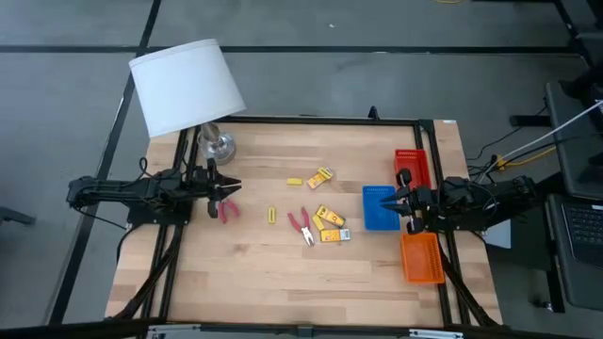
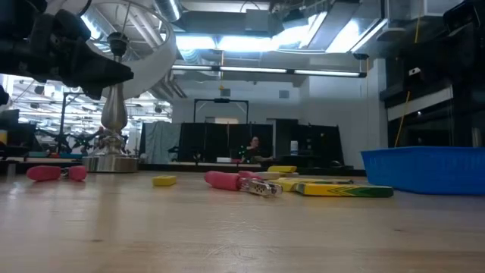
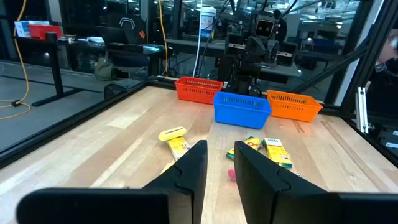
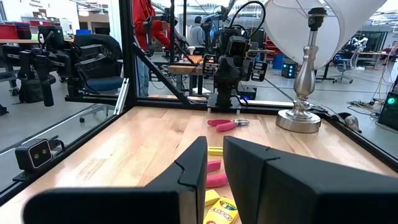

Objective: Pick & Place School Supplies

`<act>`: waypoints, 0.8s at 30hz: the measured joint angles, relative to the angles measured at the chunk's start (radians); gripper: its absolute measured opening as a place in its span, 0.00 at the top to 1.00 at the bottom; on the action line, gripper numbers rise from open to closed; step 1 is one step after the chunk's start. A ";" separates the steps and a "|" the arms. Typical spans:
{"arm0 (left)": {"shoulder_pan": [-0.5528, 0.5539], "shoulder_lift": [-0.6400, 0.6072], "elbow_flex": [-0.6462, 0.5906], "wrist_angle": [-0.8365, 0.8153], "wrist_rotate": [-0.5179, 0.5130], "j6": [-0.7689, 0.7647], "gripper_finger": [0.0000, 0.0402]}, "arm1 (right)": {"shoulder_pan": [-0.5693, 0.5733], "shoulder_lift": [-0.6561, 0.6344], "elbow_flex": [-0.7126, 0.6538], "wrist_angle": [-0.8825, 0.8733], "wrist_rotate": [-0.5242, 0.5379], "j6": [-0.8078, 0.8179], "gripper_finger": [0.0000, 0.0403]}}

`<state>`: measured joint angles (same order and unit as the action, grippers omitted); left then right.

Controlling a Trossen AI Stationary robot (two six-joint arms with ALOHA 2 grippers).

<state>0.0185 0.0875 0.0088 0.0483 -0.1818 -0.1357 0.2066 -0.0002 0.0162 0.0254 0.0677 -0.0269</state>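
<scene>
The school supplies lie loose on the wooden table. A red-handled tool [image 1: 229, 210] lies just near of my left gripper [image 1: 229, 191]. A second red-handled tool [image 1: 301, 224] lies at mid-table beside flat yellow packs [image 1: 330, 224]. Another yellow pack [image 1: 321, 176] and two small yellow pieces [image 1: 295, 182] [image 1: 271, 216] lie apart from them. My left gripper [image 3: 221, 155] hovers at the table's left side, its fingers a narrow gap apart, holding nothing. My right gripper [image 4: 214, 149] hovers at the right side by the blue tray [image 1: 381, 207], also narrowly open and empty.
A red tray [image 1: 412, 167], the blue tray and an orange tray [image 1: 421, 256] stand in a row along the table's right edge. A white-shaded lamp [image 1: 188, 85] stands on its silver base [image 1: 217, 146] at the far left corner. A black frame rims the table.
</scene>
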 joint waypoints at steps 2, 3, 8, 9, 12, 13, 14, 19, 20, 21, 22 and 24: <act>0.000 0.000 0.000 0.000 0.000 0.000 0.81 | 0.000 0.000 0.000 0.000 0.000 0.000 0.86; 0.000 0.000 0.000 0.000 0.000 0.000 0.81 | 0.000 0.000 0.000 0.000 0.000 0.000 0.86; 0.000 0.000 0.000 0.000 0.000 0.000 0.81 | 0.000 0.000 0.000 0.000 0.000 0.000 0.86; 0.000 0.000 0.000 0.000 0.000 0.000 0.81 | 0.000 0.000 0.000 0.000 0.000 0.000 0.86; 0.000 0.000 0.000 0.000 0.000 0.000 0.81 | 0.000 0.000 0.000 0.000 0.000 0.000 0.86; 0.000 0.000 0.000 0.000 0.000 0.000 0.81 | 0.000 0.000 0.000 0.000 0.000 0.000 0.86; 0.000 0.000 0.000 0.000 0.000 0.000 0.81 | 0.000 0.000 0.000 0.000 0.006 -0.001 0.86; 0.000 0.000 0.000 0.000 0.000 0.000 0.81 | 0.000 0.000 0.000 0.023 0.103 -0.003 0.86; 0.000 0.000 0.000 0.000 0.000 0.000 0.81 | 0.000 0.000 0.000 0.020 0.086 0.076 0.86; 0.000 0.000 0.000 0.000 0.000 0.000 0.81 | 0.000 0.000 0.000 0.025 0.064 0.163 0.86; 0.000 0.000 0.000 0.000 0.000 0.000 0.81 | 0.000 0.001 0.000 0.046 0.060 0.241 0.86; 0.000 0.000 0.000 0.000 0.000 0.000 0.81 | -0.001 0.002 0.001 0.076 0.085 0.433 0.86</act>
<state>0.0185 0.0875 0.0089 0.0483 -0.1818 -0.1357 0.2057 0.0017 0.0170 0.1009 0.1530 0.4060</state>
